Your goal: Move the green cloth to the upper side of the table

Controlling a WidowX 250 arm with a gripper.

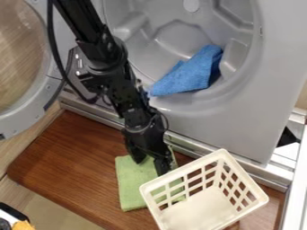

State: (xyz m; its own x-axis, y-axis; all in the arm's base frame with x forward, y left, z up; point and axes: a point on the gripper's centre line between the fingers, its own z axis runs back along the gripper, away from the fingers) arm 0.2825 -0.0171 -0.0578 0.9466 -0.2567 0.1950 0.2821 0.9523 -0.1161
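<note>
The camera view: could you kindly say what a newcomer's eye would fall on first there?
First, the black arm slants down from the top edge to the green cloth on the brown table. Then the bright blue cloth catches the eye in the grey drum above. The cream basket sits lower right.

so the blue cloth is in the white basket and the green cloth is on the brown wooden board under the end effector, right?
Not the blue cloth: the camera view shows it in the round grey drum. The green cloth is indeed on the brown wooden board under the end effector.
</note>
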